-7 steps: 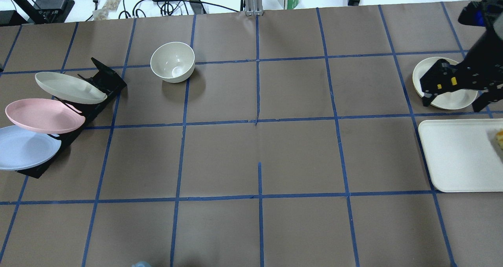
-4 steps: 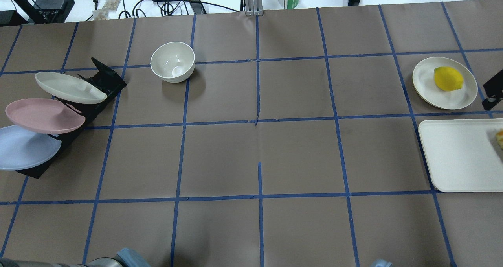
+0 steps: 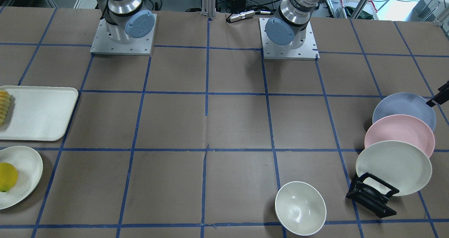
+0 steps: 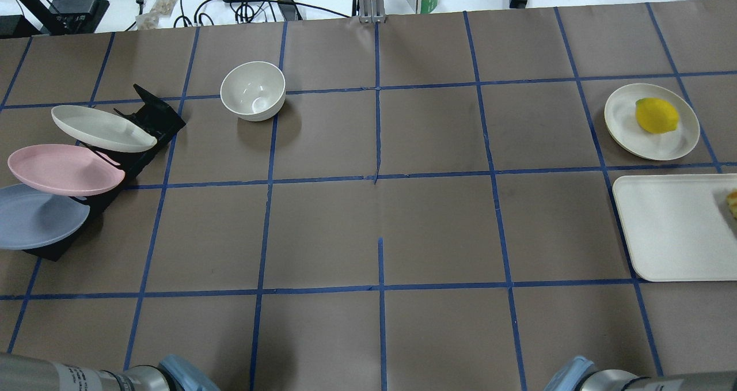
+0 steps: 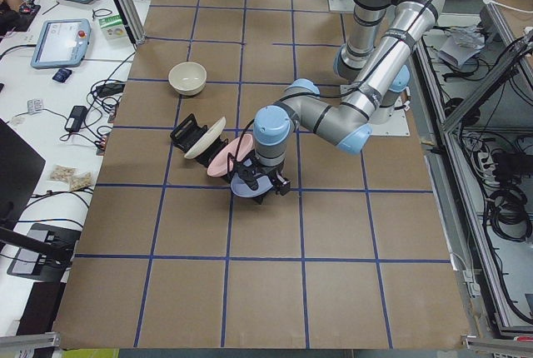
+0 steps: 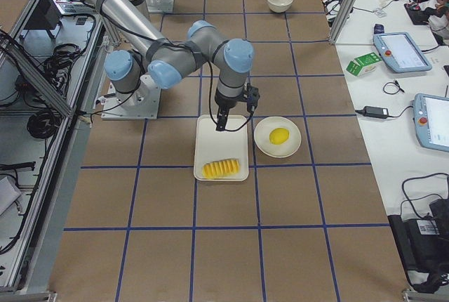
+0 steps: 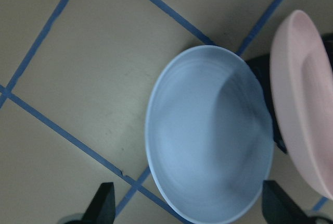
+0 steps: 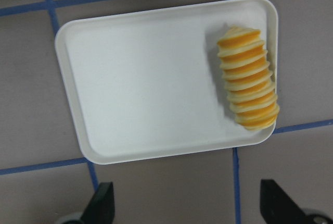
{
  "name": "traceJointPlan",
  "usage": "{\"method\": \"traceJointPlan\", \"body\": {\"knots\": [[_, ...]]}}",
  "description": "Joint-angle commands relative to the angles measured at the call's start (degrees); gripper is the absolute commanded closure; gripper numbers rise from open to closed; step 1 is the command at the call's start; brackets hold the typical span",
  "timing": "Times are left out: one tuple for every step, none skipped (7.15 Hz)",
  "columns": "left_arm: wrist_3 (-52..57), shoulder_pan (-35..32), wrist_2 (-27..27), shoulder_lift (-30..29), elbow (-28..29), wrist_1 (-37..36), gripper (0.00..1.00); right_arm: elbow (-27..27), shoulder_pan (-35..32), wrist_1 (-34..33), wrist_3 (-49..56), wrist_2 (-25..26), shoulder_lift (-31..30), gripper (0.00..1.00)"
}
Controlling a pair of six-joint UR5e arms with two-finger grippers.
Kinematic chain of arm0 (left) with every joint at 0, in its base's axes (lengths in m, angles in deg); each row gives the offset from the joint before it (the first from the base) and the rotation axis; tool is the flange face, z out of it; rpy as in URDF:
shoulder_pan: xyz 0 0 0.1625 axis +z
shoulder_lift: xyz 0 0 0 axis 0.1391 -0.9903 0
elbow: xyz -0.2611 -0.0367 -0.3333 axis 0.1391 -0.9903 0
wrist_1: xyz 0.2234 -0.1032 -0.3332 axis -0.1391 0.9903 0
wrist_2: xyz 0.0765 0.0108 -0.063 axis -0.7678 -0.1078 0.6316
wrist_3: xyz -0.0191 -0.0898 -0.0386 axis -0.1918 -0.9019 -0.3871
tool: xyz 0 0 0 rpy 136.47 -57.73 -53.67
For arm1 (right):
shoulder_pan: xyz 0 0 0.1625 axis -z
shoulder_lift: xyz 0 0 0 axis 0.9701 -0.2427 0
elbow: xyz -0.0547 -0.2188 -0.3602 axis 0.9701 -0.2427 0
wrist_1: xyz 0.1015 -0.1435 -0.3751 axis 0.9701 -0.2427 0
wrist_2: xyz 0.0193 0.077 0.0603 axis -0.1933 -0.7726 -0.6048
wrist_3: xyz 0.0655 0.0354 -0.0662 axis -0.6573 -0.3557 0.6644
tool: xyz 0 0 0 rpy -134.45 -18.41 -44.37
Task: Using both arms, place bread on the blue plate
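Left gripper (image 7: 188,206), hung over the blue plate (image 7: 208,130) in the black rack (image 4: 155,117), and right gripper (image 8: 187,206), over the white tray (image 8: 145,78) where the bread (image 8: 248,85) lies, are both spread wide and empty, so nothing is judged done yet.

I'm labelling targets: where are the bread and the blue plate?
bread (image 8: 248,78): right wrist view, middle of its ridged top.
blue plate (image 7: 208,135): left wrist view, bare centre of the dish.
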Motion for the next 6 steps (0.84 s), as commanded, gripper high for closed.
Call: {"method": "traceJointPlan", "body": {"knots": [[-0.2, 0.2, 0.0, -1.4, -0.1, -0.3, 0.22, -0.1, 0.9, -6.8, 6.7, 0.1, 6.5, 0.0], [-0.3, 0.2, 0.2, -1.9, 0.0, -0.4, 0.34, 0.0, 1.0, -7.4, 7.1, 0.1, 8.4, 0.0], [-0.1, 0.2, 0.1, -2.6, 0.5, -0.3, 0.49, 0.0, 1.0, -8.2, 7.2, 0.8, 11.2, 0.0], [-0.1, 0.2, 0.3, -2.9, 0.8, -0.2, 0.71, 0.0, 1.0, -9.5, 7.3, 2.1, 13.3, 0.0], [-0.2, 0.2, 0.6, -3.0, 0.9, -0.1, 0.83, 0.0, 1.0, -9.7, 7.3, 2.1, 14.9, 0.0], [-0.1, 0.2, 0.7, -3.1, 0.9, 0.0, 0.95, 0.0, 1.0, -9.8, 7.3, 2.3, 17.0, 0.0]]}}
